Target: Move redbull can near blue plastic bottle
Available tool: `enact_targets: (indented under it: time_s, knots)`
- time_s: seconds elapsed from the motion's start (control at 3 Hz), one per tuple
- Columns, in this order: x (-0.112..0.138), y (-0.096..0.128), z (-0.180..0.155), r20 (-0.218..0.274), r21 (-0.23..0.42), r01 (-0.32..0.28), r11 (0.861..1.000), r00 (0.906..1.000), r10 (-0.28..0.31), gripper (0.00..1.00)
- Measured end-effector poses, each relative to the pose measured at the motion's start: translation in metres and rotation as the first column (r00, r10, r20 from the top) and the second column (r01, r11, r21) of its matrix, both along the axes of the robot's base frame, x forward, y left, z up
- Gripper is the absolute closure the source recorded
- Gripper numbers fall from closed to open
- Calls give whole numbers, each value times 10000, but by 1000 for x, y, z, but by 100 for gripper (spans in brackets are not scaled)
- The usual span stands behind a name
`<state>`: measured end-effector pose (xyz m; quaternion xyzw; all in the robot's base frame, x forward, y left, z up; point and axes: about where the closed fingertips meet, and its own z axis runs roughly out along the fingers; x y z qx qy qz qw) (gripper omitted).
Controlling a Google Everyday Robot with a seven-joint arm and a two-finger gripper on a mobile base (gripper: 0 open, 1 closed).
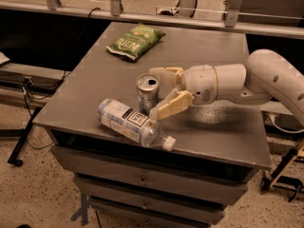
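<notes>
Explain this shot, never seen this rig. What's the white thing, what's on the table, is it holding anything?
The white thing is the robot arm of a mobile robot, reaching in from the right. The tan two-finger tool is at its end. There is only one camera view, looking down at the grey table from its front; where the camera is mounted is not on record. On the table are a redbull can standing upright, a blue plastic bottle lying on its side just in front of the can, and a green chip bag at the back. The tool's fingers sit either side of the can, spread wider than it, so it looks open, not gripping.
</notes>
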<state>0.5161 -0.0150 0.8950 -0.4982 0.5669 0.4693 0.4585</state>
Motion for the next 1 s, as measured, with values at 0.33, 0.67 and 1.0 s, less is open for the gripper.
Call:
enact_targets:
  time_s: [0.33,0.67,1.0]
  knots:
    - [8,-9,5,247,-118,135,9998,9996,-132,0]
    - [41,-49,19,817,-541,780,9955,9939,-735,0]
    - [83,-108,50,1611,-848,2103,9739,9675,-1949,0]
